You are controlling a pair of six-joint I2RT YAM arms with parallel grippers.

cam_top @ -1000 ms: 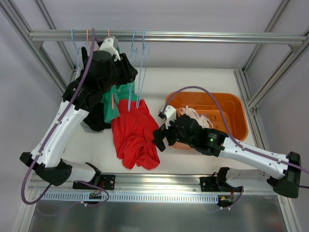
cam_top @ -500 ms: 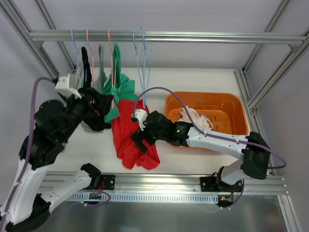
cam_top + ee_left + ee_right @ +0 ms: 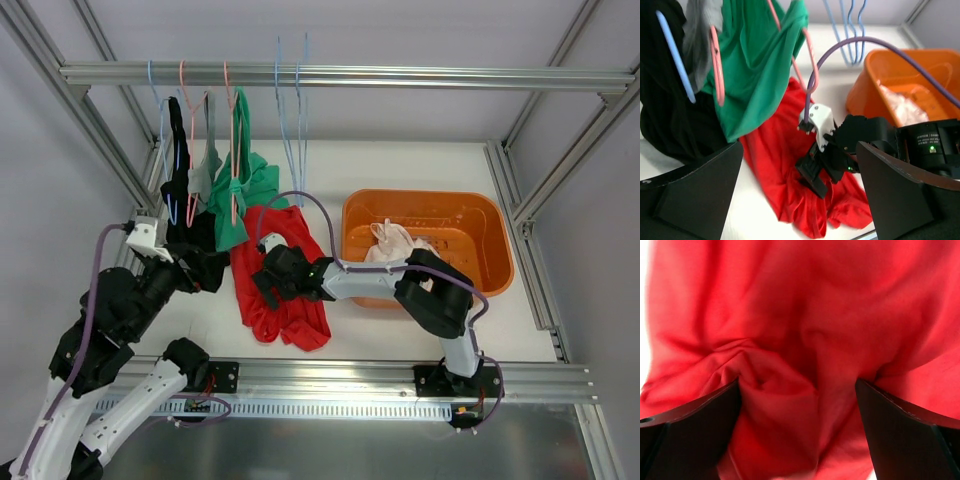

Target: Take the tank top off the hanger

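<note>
Red tank top (image 3: 805, 315), edges cropped, right tool (image 3: 797, 384) spread

The red garment (image 3: 790, 340) is soft, matt, creased cloth, the green garment (image 3: 755, 65) matt cloth too, the orange bin (image 3: 470, 215) smooth, faintly glossy plastic, the frame rail (image 3: 400, 77) brushed metal, and the fingers (image 3: 685, 435) of the right gripper (image 3: 797, 382) matt black plastic.
</note>
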